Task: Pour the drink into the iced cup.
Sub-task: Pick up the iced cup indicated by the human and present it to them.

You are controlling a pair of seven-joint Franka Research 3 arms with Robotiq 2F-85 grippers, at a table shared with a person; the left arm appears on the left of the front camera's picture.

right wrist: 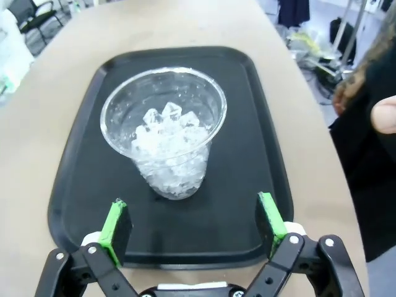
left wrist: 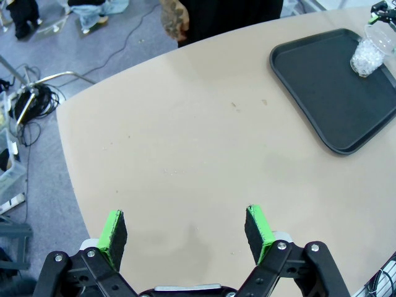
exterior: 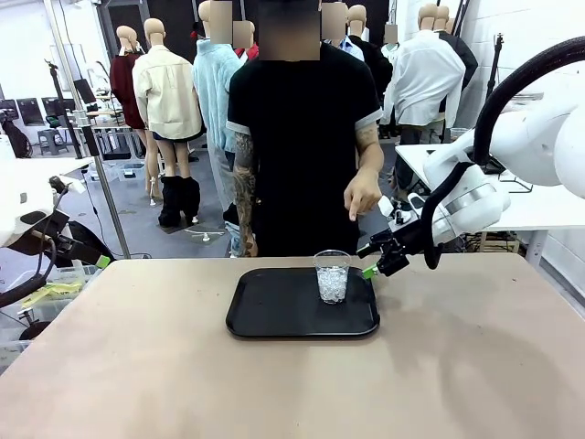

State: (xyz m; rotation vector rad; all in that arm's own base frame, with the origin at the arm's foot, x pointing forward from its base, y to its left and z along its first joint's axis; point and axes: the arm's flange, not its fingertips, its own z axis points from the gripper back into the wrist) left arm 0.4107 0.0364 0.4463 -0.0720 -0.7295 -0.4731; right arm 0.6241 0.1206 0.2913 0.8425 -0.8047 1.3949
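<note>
Step judged: reach for cup (exterior: 332, 275) on tray (exterior: 274, 315), right hand (exterior: 370, 266) released just short of it, left hand (left wrist: 185, 226) released over worktop (left wrist: 185, 142). Next called for a gentle, level clasp.

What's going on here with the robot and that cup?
A clear plastic cup of ice stands on a flat black tray. The robot's right tool is open beside the cup, not touching it. The left tool hangs open over the tan table. A person across the table points a hand down toward the cup.
</note>
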